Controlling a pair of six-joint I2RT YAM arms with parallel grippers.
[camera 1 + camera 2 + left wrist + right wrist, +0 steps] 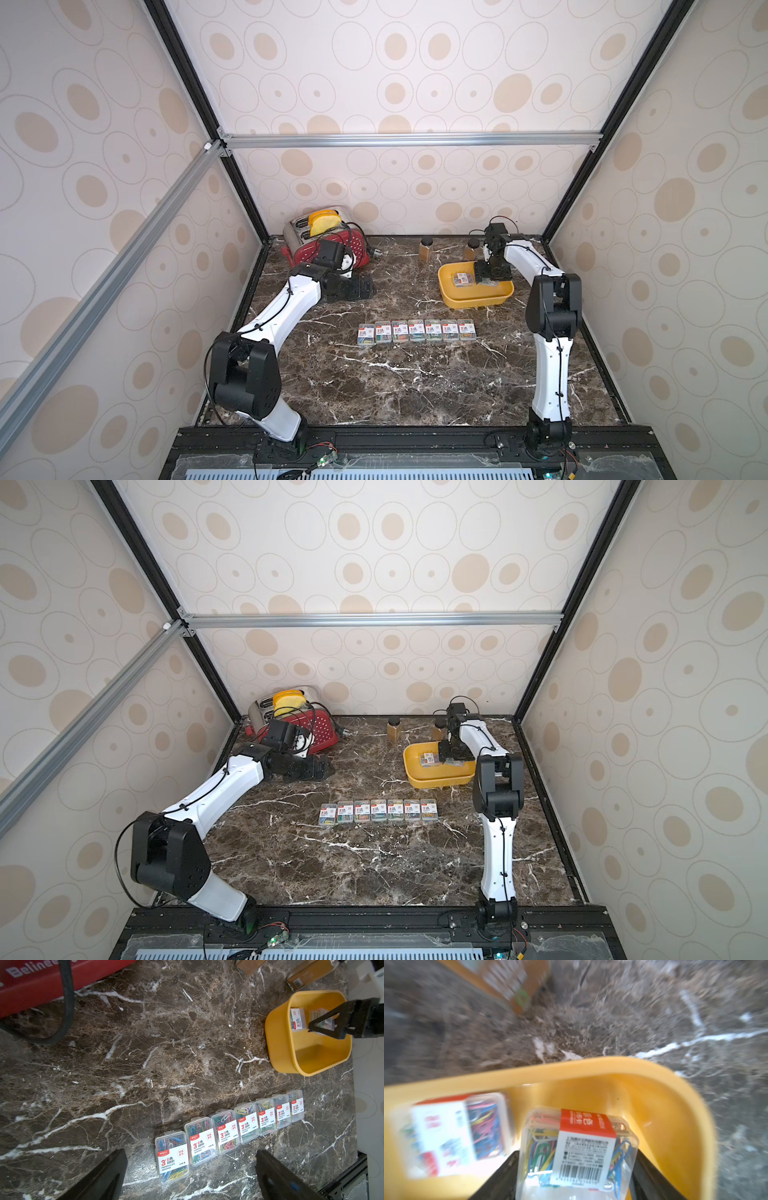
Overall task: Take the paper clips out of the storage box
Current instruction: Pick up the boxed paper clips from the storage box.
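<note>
Reaching arm, top views: the right end effector (489,281) is down inside the yellow box (478,300), over its right half. A loose case (462,279) lies uncovered just beside it in the left half.
Idle arm, top views: the left end effector (361,289) hangs low over the counter (415,382) in front of the red toaster (357,249), well apart from the box.
Row, top views: seven cases in a row (416,330) lie side by side mid-counter between the two arms, shown in both top views (378,811).
Edges and room, top views: the box sits far right, close to the right forearm, and the bottles (425,248) stand behind it by the back wall. Bare marble runs from the row to the black rail at the near edge.
Left wrist view: the left fingers (108,1176) stand wide apart above the counter. The row (226,1132) slants away toward the box (280,1053), with bare marble between them. The toaster's black cable (66,1001) loops on the surface.
Right wrist view: the right fingers (500,1178) press on both sides of the held case (577,1153), barcode side up. The loose case (450,1132), blurred, lies beside it in the box. The rounded rim (571,1068) curves close around both.
Room: marble-patterned brown top, walls papered with beige ovals, aluminium frame bars.
</note>
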